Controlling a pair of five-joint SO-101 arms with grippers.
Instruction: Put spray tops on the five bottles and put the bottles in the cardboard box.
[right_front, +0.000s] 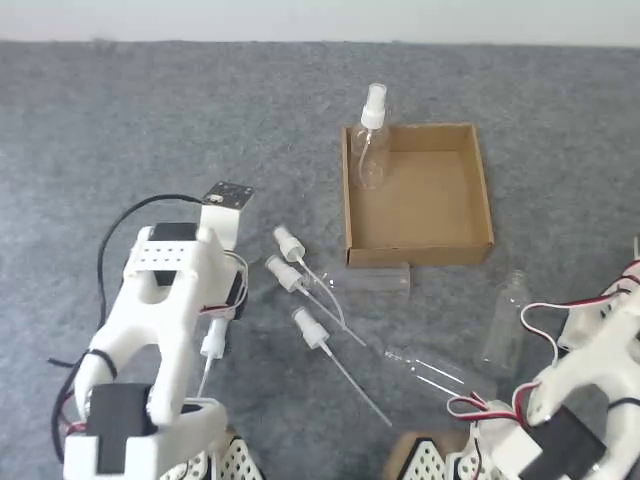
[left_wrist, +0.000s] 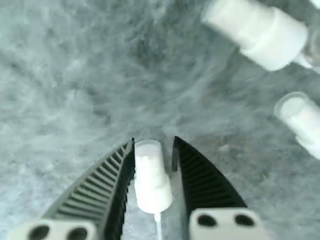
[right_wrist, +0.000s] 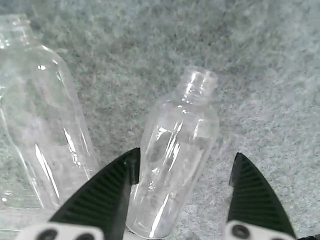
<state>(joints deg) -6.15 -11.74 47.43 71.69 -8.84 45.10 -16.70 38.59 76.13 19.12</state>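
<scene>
My left gripper (left_wrist: 153, 141) is part open around a white spray top (left_wrist: 150, 176), its tube pointing back toward the wrist. In the high view that spray top (right_front: 212, 345) sits under the left arm (right_front: 165, 300). Three more spray tops (right_front: 288, 243) (right_front: 283, 272) (right_front: 312, 327) lie on the carpet. My right gripper (right_wrist: 186, 155) stands open around an uncapped clear bottle (right_wrist: 175, 150), one finger touching it and the other apart. A second clear bottle (right_wrist: 40, 115) lies beside it. The cardboard box (right_front: 470, 245) holds one bottle with a spray top (right_front: 370, 140), leaning in its far left corner.
Clear bottles lie on the grey carpet in front of the box (right_front: 375, 278), at the right (right_front: 505, 320) and near the front (right_front: 430, 368). The right arm (right_front: 590, 390) sits at the lower right. Bare carpet spreads to the far left and behind the box.
</scene>
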